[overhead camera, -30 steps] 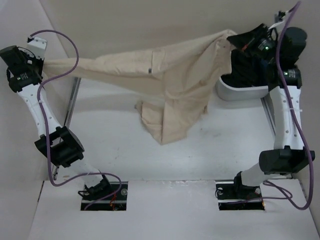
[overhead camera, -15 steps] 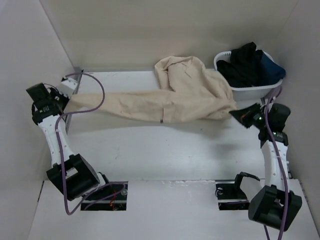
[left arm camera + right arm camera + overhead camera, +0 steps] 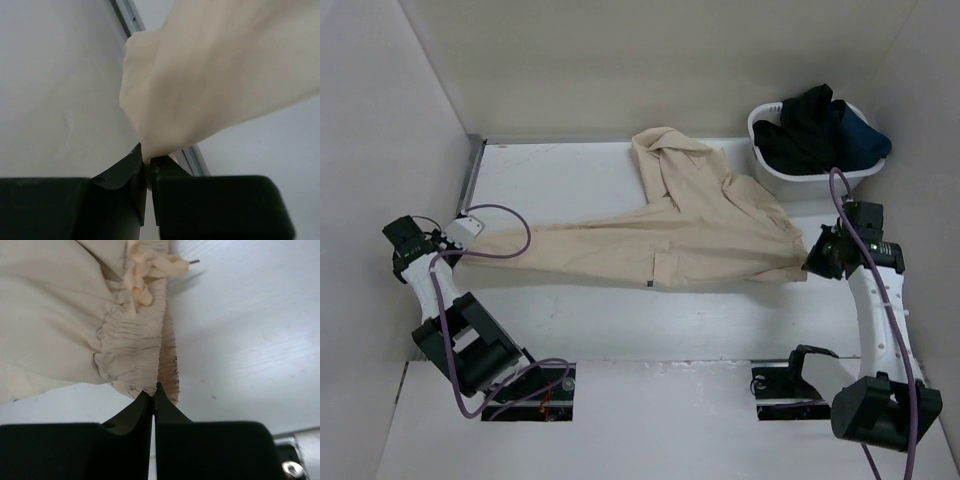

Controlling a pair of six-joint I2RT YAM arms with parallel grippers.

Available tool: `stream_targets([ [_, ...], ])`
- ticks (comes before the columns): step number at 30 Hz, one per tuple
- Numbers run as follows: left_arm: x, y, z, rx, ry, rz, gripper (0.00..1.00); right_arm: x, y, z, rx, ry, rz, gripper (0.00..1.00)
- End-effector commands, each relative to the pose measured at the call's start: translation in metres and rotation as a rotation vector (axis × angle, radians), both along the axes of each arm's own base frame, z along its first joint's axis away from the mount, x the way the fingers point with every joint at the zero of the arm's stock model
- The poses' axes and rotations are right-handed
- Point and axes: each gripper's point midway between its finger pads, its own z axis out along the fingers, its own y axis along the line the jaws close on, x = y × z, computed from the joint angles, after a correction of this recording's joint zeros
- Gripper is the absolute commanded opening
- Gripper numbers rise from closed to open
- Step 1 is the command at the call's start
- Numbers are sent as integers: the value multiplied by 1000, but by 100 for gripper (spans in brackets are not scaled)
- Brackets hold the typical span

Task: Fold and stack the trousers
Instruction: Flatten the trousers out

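Note:
The beige trousers (image 3: 680,235) are held stretched over the white table, one leg running left, the other bunched toward the back. A small dark tag (image 3: 649,287) shows on the front edge. My left gripper (image 3: 442,246) is shut on the leg's cuff (image 3: 165,100) at the far left. My right gripper (image 3: 809,262) is shut on the gathered elastic waistband (image 3: 145,350) at the right, where a drawstring (image 3: 150,265) dangles.
A white basket (image 3: 810,165) with dark clothes (image 3: 817,125) stands at the back right. A metal rail (image 3: 470,180) runs along the table's left edge, close to my left gripper. White walls close in the sides and back.
Both arms have pulled toward the near edge and lowered. The trousers have come down from hanging in the air and are now held stretched low over the table.

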Motion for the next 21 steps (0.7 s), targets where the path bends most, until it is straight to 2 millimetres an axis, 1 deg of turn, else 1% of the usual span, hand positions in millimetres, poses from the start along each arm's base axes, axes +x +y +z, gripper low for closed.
stream_targets([
  [1,3,25,17,77,-53,4,3,-31,-25,18,-169,72,-13,3],
  [3,1,33,21,83,-49,10,3,-46,-26,30,-189,106,9,3],
  [5,-2,32,21,76,-28,-8,3,-62,-34,34,-252,169,30,5],
  [6,-4,25,16,54,-7,-27,3,-68,-35,30,-268,215,44,6],
  [8,-14,9,5,-15,44,-49,5,-77,-36,14,-282,306,73,10],
  [9,-19,-1,-2,-54,79,-60,5,-80,-36,6,-288,342,84,12],
  [10,-24,-11,-8,-82,114,-67,5,-81,-36,2,-294,357,89,13],
  [12,-36,-22,-18,-122,172,-63,5,-84,-41,5,-318,369,86,13],
  [14,-42,-25,-23,-138,187,-50,5,-91,-52,5,-385,416,89,14],
  [15,-46,-24,-24,-140,192,-39,5,-93,-55,5,-404,439,88,17],
  [16,-51,-25,-26,-143,204,-31,5,-93,-56,4,-406,450,90,23],
  [18,-62,-29,-31,-151,249,-33,9,-92,-55,4,-413,463,106,45],
  [20,-74,-35,-35,-151,310,-64,19,-88,-54,5,-421,458,119,66],
  [21,-82,-36,-36,-145,344,-78,25,-85,-55,10,-438,445,122,73],
])
